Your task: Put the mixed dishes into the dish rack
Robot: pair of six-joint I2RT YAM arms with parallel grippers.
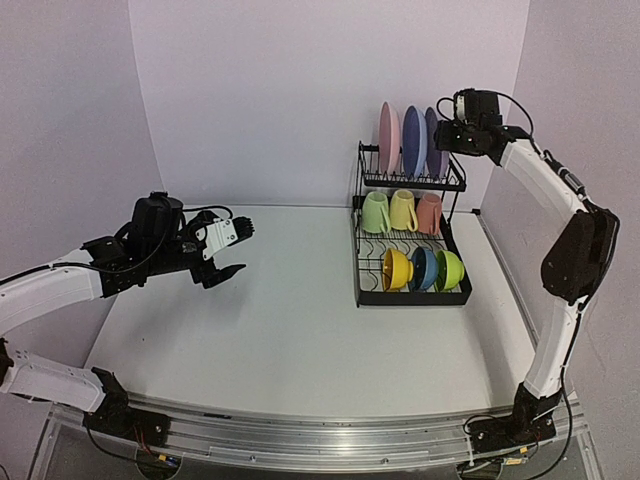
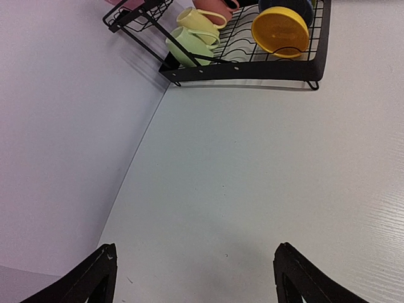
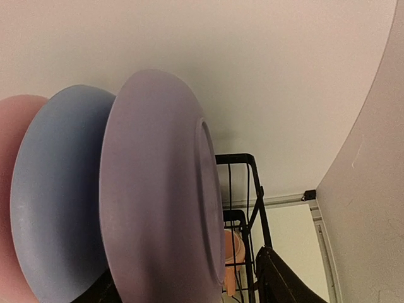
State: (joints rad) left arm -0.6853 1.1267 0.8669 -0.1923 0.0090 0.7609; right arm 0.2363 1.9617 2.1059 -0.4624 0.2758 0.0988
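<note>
The black dish rack (image 1: 410,298) stands at the back right. Pink (image 1: 388,138), blue (image 1: 413,140) and lilac (image 1: 432,140) plates stand upright in its upper shelf. Below them hang pale green (image 1: 375,212), yellow (image 1: 402,210) and pink (image 1: 429,213) mugs. Yellow (image 1: 396,268), dark blue (image 1: 424,268) and green (image 1: 449,268) bowls sit on the lower tray. My right gripper (image 1: 442,135) straddles the rim of the lilac plate (image 3: 158,189); its jaws are open, with a gap at the right finger (image 3: 284,278). My left gripper (image 1: 243,248) hangs open and empty over the table's left.
The rack's right side sits close to the side wall (image 1: 590,120). The back wall (image 1: 300,100) runs just behind the rack. In the left wrist view the left wall (image 2: 57,158) meets the table (image 2: 252,177) beside my left gripper (image 2: 196,247).
</note>
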